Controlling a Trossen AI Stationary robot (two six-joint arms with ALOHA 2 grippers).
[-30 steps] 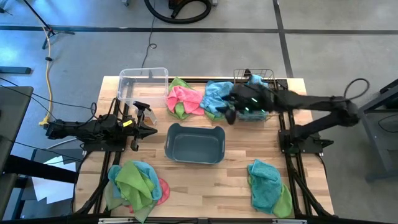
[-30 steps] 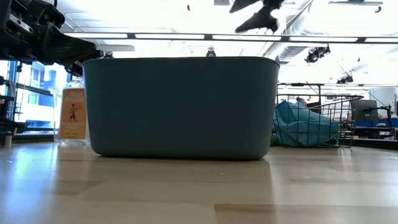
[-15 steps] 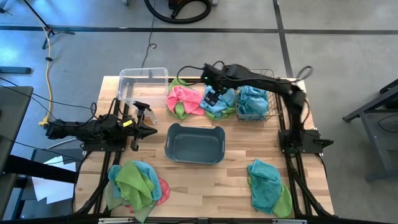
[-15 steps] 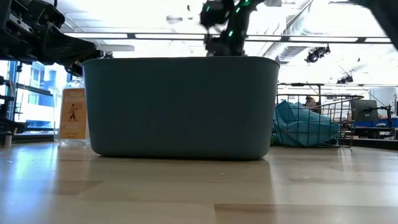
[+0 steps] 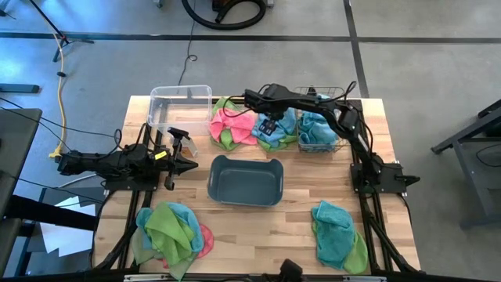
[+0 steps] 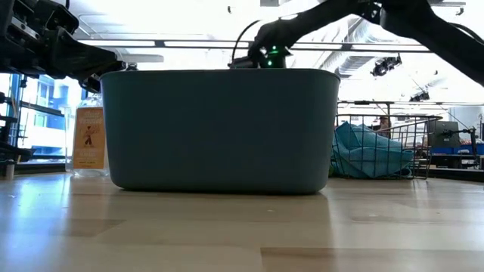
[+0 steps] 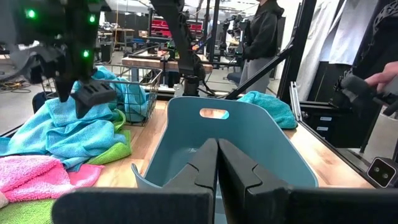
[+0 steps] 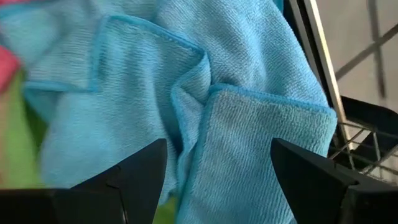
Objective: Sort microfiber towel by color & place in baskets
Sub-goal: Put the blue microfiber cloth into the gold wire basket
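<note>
Hovering wide-jawed over the blue towel (image 5: 275, 124) beside the wire basket (image 5: 321, 129) — right gripper (image 5: 267, 124), seemingly not touching; left gripper (image 5: 186, 165) resting closed near the grey-blue tub (image 5: 245, 181).

Grey-blue tub (image 5: 245, 181) centre – clear bin (image 5: 180, 107), wire-mesh basket (image 5: 321, 125) behind.

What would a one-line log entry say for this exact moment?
right gripper: open, over blue towel beside wire basket | left gripper: shut, waiting near grey-blue tub | tub: holds no towels
</note>
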